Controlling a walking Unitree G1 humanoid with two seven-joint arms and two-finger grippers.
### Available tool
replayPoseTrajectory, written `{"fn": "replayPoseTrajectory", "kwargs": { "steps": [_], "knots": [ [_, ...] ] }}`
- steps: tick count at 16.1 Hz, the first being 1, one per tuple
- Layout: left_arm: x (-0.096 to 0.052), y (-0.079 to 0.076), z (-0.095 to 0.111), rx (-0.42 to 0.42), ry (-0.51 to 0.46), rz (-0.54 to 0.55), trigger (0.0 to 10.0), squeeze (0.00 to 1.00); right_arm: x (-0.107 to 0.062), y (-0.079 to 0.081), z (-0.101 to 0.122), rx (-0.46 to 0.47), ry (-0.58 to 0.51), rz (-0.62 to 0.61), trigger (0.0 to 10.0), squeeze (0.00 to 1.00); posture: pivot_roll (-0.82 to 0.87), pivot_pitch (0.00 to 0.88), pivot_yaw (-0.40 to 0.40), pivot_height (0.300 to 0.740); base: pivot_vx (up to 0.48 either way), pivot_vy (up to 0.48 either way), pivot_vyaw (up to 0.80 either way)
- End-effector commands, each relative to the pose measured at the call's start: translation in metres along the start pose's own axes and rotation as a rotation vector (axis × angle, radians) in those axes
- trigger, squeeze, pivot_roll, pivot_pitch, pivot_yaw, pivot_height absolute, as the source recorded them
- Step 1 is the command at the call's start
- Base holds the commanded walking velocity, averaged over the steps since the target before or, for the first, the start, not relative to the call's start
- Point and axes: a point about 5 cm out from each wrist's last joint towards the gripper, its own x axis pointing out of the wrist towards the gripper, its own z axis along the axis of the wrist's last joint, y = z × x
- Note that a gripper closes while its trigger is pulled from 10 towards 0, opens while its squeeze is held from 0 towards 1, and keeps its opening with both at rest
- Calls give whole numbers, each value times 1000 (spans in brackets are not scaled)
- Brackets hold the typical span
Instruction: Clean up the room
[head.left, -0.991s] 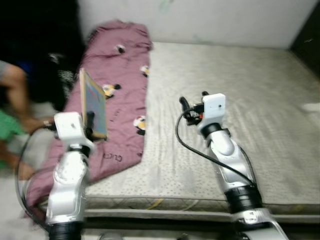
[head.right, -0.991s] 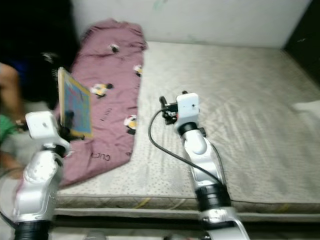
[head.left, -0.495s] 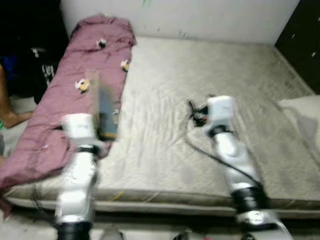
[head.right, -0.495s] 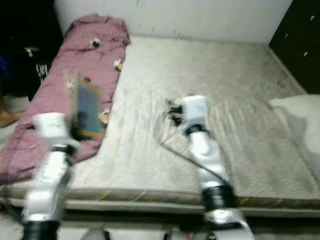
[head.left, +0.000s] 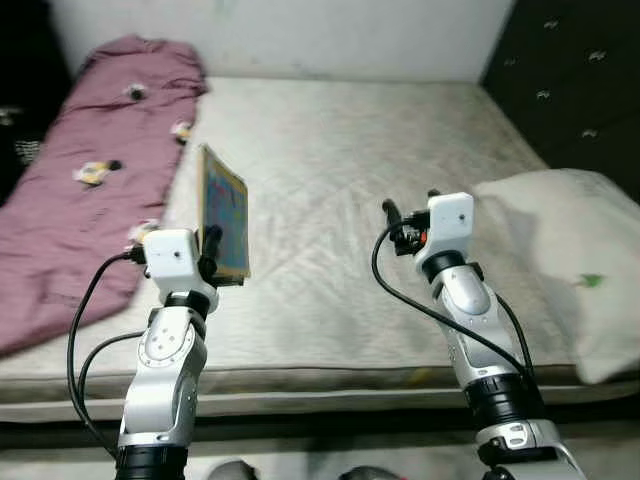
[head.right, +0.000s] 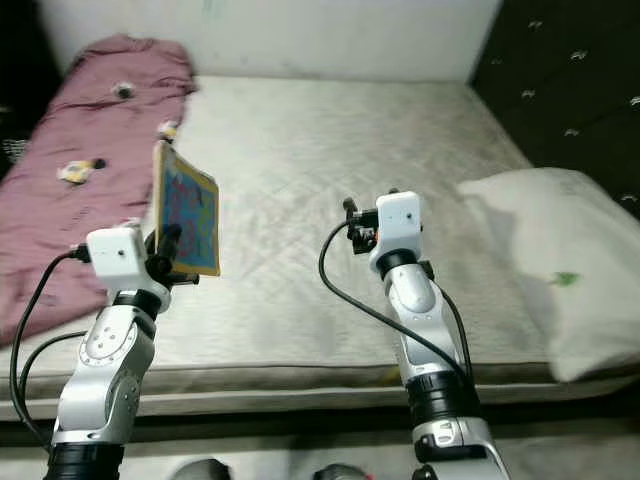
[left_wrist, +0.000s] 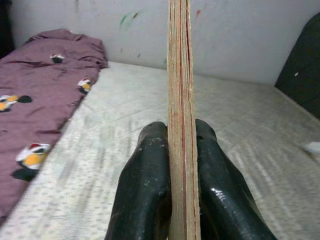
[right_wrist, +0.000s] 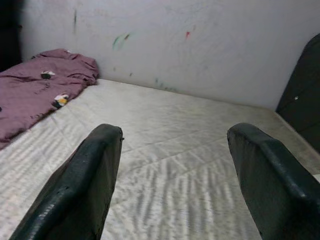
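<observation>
1. Book (head.left: 224, 212): I hold it upright in my left pincer (left_wrist: 176, 150), clamped by its lower edge, page-edge side toward the wrist camera, above the near left part of the bed (head.left: 340, 150). The colourful cover faces my right.
2. My grip sits low on a tall, thin thing, so I judge it can swing or slip between the fingers (left_wrist: 145, 185). I should keep the wrist level and move slowly, with no sharp turns of the body.
3. My right pincer (head.left: 410, 218) hangs open and empty over the middle of the bed. It is free to steady the top edge of the book if it starts to lean.
4. I cannot see where books belong in this room, so I should find a shelf or table before I let go.
5. The purple blanket (head.left: 90, 150) lies crumpled along the left side of the bed and a white pillow (head.left: 560, 250) sits at the right edge. I should carry the book clear of both, since they likely need tidying afterwards.
</observation>
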Motion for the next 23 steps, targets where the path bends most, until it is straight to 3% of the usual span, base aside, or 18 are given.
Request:
{"fn": "replayPoseTrajectory", "kwargs": {
  "steps": [1,6,10,16,23],
  "knots": [
    [1,8,11,18,-50,20,10000,0,3,6,6,2,-19,15,10000,0,-11,0,-35,740,0,-345,0],
    [1,7,13,-3,-76,35,10000,0,4,5,4,17,-2,2,10000,0,-13,0,-35,740,0,-107,0],
    [2,8,14,4,-81,31,10000,0,4,5,5,21,-7,-1,10000,0,-14,0,-35,740,0,0,-714],
    [1,5,16,-8,-101,-8,10000,0,4,4,5,16,-8,-1,10000,0,-14,0,-35,740,0,0,0],
    [0,4,17,-16,-106,-23,10000,0,4,3,5,21,-6,-8,10000,0,-16,0,-34,740,272,0,0]
  ]
}}
